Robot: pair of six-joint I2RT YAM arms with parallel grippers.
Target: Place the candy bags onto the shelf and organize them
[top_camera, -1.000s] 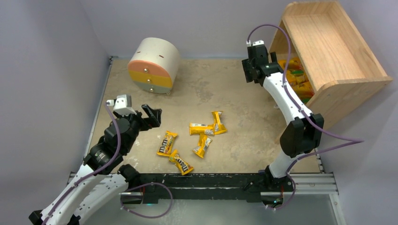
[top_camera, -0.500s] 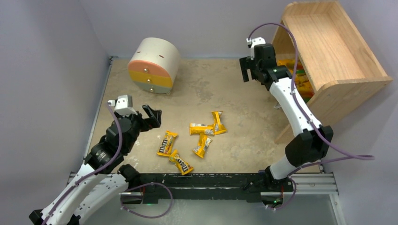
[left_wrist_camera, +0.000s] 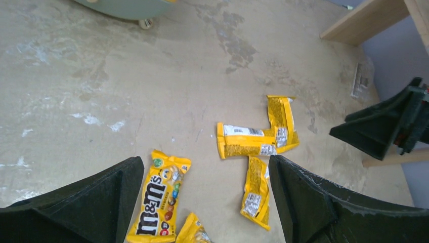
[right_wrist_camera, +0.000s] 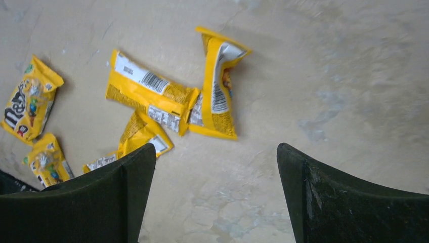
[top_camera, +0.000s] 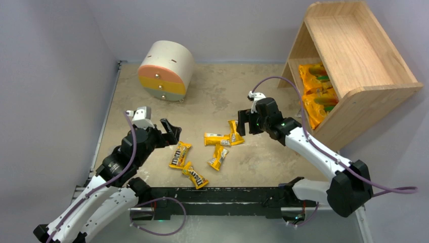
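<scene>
One wooden shelf (top_camera: 354, 55) stands far right, two orange bags (top_camera: 316, 93) in its lower tier partly hidden by its boards; five yellow packets (top_camera: 218, 147) lie scattered on the table (top_camera: 222, 96). The right gripper (top_camera: 242, 123), wide open and empty, hovers just right of the nearest packet (top_camera: 235, 132), whose long axis runs front-to-back; the left gripper (top_camera: 172, 132), also open and empty, is near the leftmost.
</scene>
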